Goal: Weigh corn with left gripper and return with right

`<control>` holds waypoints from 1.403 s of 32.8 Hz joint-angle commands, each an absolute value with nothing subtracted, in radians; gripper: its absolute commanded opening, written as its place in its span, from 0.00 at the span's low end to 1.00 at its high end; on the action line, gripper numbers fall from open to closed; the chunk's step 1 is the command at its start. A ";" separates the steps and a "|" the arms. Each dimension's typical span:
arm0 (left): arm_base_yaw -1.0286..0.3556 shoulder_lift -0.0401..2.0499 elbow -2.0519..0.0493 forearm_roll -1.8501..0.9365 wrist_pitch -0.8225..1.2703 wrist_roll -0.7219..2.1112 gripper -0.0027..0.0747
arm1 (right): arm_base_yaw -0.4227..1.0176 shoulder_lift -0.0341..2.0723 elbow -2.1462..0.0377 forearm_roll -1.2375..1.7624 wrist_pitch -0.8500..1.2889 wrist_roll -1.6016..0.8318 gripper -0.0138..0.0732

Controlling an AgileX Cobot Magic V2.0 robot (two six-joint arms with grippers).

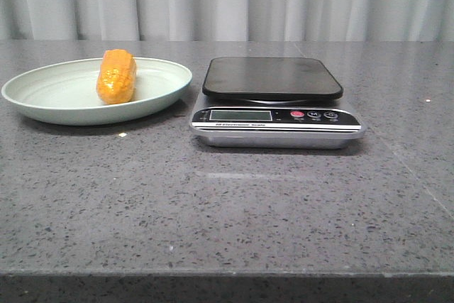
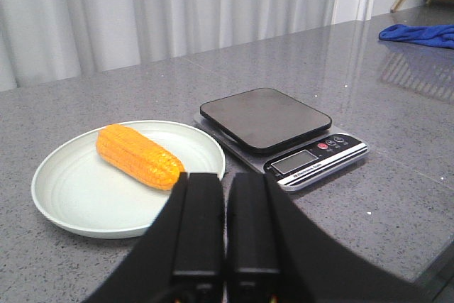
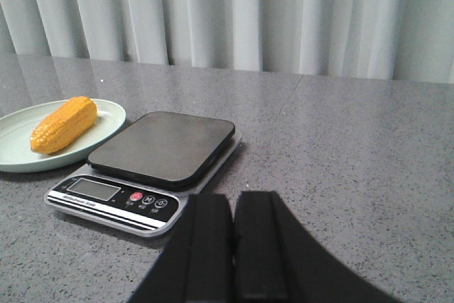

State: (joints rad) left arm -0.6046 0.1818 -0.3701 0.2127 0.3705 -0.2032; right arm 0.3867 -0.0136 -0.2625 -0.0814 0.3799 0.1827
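Observation:
The orange-yellow corn (image 1: 116,76) lies in a pale green plate (image 1: 42,94) at the left of the grey table. It also shows in the left wrist view (image 2: 138,155) and the right wrist view (image 3: 64,124). A kitchen scale (image 1: 272,78) with a black platform stands right of the plate, nothing on it. My left gripper (image 2: 226,179) is shut and empty, held back from the plate's near rim. My right gripper (image 3: 233,199) is shut and empty, held back on the near right side of the scale (image 3: 164,145). Neither gripper shows in the front view.
The scale's display panel (image 1: 275,116) faces the front edge of the table. A blue cloth (image 2: 418,33) lies far off in the left wrist view. A pale curtain hangs behind the table.

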 commanded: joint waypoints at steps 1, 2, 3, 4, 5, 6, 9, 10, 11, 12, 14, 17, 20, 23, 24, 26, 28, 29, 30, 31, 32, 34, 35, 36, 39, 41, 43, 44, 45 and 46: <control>-0.611 0.194 -0.396 0.211 0.295 -0.204 0.20 | 0.380 -0.019 -0.286 -0.098 0.306 0.172 0.31; -0.611 0.194 -0.396 0.211 0.295 -0.204 0.20 | 0.380 -0.019 -0.286 -0.098 0.306 0.172 0.31; -0.611 0.194 -0.396 0.211 0.295 -0.204 0.20 | 0.380 -0.019 -0.286 -0.098 0.306 0.172 0.31; -0.611 0.194 -0.396 0.211 0.295 -0.204 0.20 | 0.380 -0.019 -0.286 -0.098 0.306 0.172 0.31; -0.611 0.194 -0.396 0.211 0.295 -0.204 0.20 | 0.380 -0.019 -0.286 -0.098 0.306 0.172 0.31; -0.611 0.194 -0.396 0.211 0.295 -0.204 0.20 | 0.380 -0.019 -0.286 -0.098 0.306 0.172 0.31; -0.611 0.194 -0.376 0.211 0.270 -0.204 0.20 | 0.380 -0.019 -0.286 -0.098 0.306 0.172 0.31; -0.605 0.194 -0.363 0.208 0.260 -0.204 0.20 | 0.380 -0.019 -0.286 -0.098 0.306 0.172 0.31; -0.595 0.194 -0.354 0.208 0.253 -0.204 0.20 | 0.380 -0.019 -0.286 -0.098 0.306 0.172 0.31; -0.579 0.194 -0.342 0.206 0.241 -0.204 0.20 | 0.380 -0.019 -0.286 -0.098 0.306 0.172 0.31; -0.535 0.191 -0.316 0.195 0.236 -0.204 0.20 | 0.380 -0.019 -0.286 -0.098 0.306 0.172 0.31; -0.427 0.170 -0.281 0.170 0.234 -0.204 0.20 | 0.380 -0.019 -0.286 -0.098 0.306 0.172 0.31; -0.294 0.127 -0.249 0.129 0.234 -0.204 0.20 | 0.380 -0.019 -0.286 -0.098 0.306 0.172 0.31; -0.154 0.062 -0.208 0.102 0.223 -0.204 0.20 | 0.380 -0.019 -0.286 -0.098 0.306 0.172 0.31; -0.108 0.039 -0.194 0.101 0.218 -0.204 0.20 | 0.380 -0.019 -0.286 -0.098 0.306 0.172 0.31; -0.032 -0.003 -0.157 0.097 0.203 -0.204 0.20 | 0.380 -0.019 -0.286 -0.098 0.306 0.172 0.31; 0.036 -0.030 -0.120 0.087 0.184 -0.204 0.20 | 0.380 -0.019 -0.286 -0.098 0.306 0.172 0.31; 0.072 -0.024 -0.106 0.085 0.168 -0.204 0.20 | 0.380 -0.019 -0.286 -0.098 0.306 0.172 0.31; 0.098 -0.024 -0.092 0.073 0.157 -0.204 0.20 | 0.380 -0.019 -0.286 -0.098 0.306 0.172 0.31; 0.123 -0.027 -0.077 0.071 0.150 -0.204 0.20 | 0.380 -0.019 -0.286 -0.098 0.306 0.172 0.31; 0.144 -0.027 -0.066 0.067 0.144 -0.204 0.20 | 0.380 -0.019 -0.286 -0.098 0.307 0.172 0.31; 0.175 -0.027 -0.042 0.056 0.125 -0.204 0.20 | 0.380 -0.019 -0.286 -0.098 0.307 0.172 0.31; 0.186 -0.027 -0.029 0.052 0.111 -0.204 0.20 | 0.380 -0.019 -0.286 -0.098 0.307 0.172 0.31; 0.187 -0.027 -0.016 0.052 0.096 -0.204 0.20 | 0.380 -0.019 -0.286 -0.098 0.307 0.172 0.31; 0.180 -0.027 0.013 0.054 0.085 -0.204 0.20 | 0.380 -0.019 -0.286 -0.098 0.307 0.172 0.31; 0.166 -0.027 0.010 0.056 0.099 -0.204 0.20 | 0.380 -0.019 -0.286 -0.098 0.307 0.172 0.31; 0.141 -0.027 0.010 0.075 0.091 -0.204 0.20 | 0.380 -0.019 -0.286 -0.098 0.307 0.172 0.31; 0.129 -0.027 0.010 0.080 0.084 -0.204 0.20 | 0.380 -0.019 -0.286 -0.098 0.307 0.172 0.31; 0.116 -0.027 0.010 0.085 0.073 -0.204 0.20 | 0.380 -0.019 -0.286 -0.098 0.307 0.172 0.31; 0.103 -0.027 0.010 0.090 0.071 -0.202 0.20 | 0.380 -0.019 -0.286 -0.098 0.307 0.172 0.31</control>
